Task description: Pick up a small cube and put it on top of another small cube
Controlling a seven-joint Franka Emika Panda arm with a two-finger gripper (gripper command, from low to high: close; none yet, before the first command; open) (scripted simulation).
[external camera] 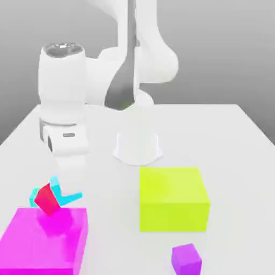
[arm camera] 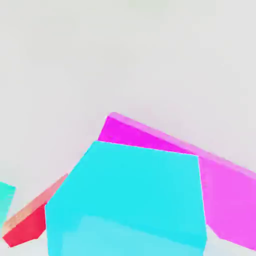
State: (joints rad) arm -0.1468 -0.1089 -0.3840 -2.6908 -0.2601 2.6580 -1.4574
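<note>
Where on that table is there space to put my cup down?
Bare table lies between the yellow block and the exterior view's right edge. It's crowded around the magenta block, the red cube and the cyan pieces.

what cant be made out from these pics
- Magenta block: its near side is cut off by the exterior view's bottom edge.
- Purple cube: its base is cut off by that same edge.
- Large cyan shape: cut off by the hand view's edge.
- Far cyan piece: partly hidden behind the red cube in the exterior view.
</note>
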